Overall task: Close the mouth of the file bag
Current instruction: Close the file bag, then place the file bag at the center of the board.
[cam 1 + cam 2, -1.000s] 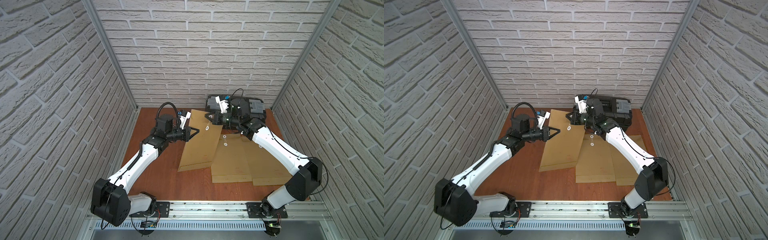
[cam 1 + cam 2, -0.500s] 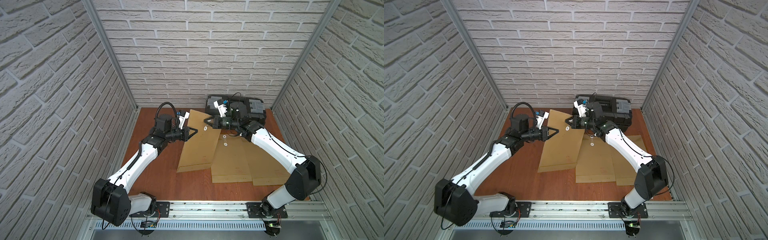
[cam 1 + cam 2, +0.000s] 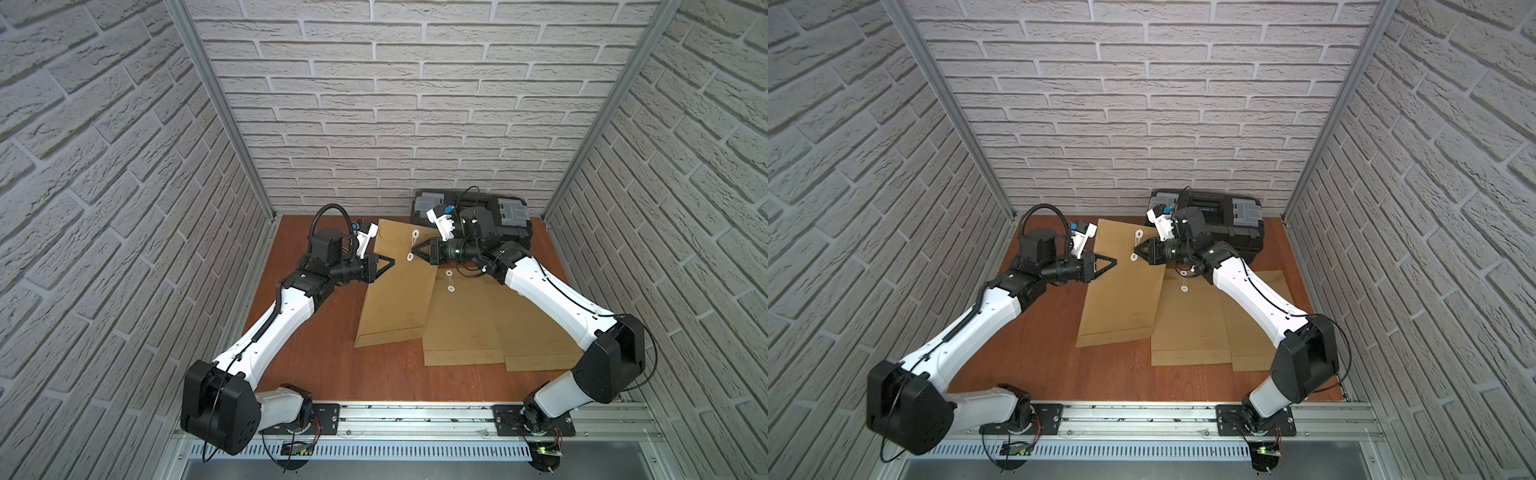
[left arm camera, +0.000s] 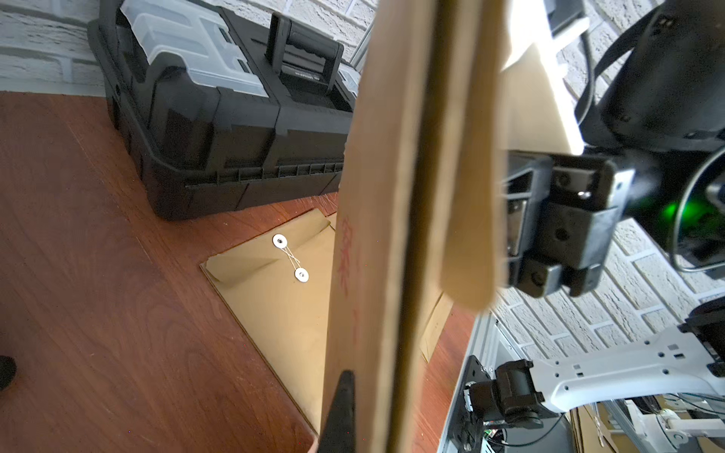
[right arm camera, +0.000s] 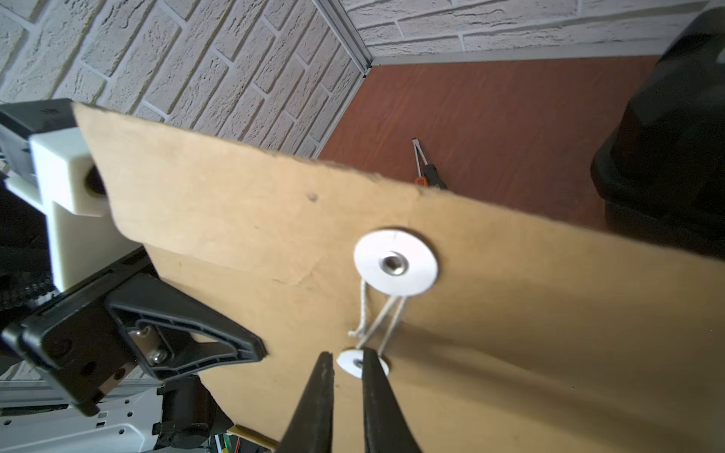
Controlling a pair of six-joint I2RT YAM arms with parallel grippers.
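In both top views: pinching the left edge of the bag [image 3: 395, 299] with the left gripper [image 3: 390, 261], closed tight on the paper. Keeping the upper end raised, the lower end down on the table [image 3: 316, 353] beside the other bags [image 3: 461, 328]. Poising the right gripper [image 3: 413, 250] between the upper disc [image 3: 415, 235] and the lower disc [image 3: 410, 257]. Against a second back: slid from beside the upper disc toward the lower one, and parted a little where closed before.

From the left wrist: looking along the bag [image 4: 376, 235] edge-on, one black finger [image 4: 341, 412] flat against its face. Showing a dark gap between flap [image 4: 467, 196] and body, so folded over but not flush.

From the right wrist: standing a narrow gap apart at the lower disc [image 5: 382, 368], with nothing visibly clamped. Leaving the string [image 5: 376, 317] in several strands from the upper disc [image 5: 396, 262] down to the lower, its free end [image 5: 355, 333] loose just beside the tips.

Probably means letting go of the string after winding, with the mouth all but tied. Remaining, by this reading: backing the right gripper off without snagging the loose end, then lowering the bag.
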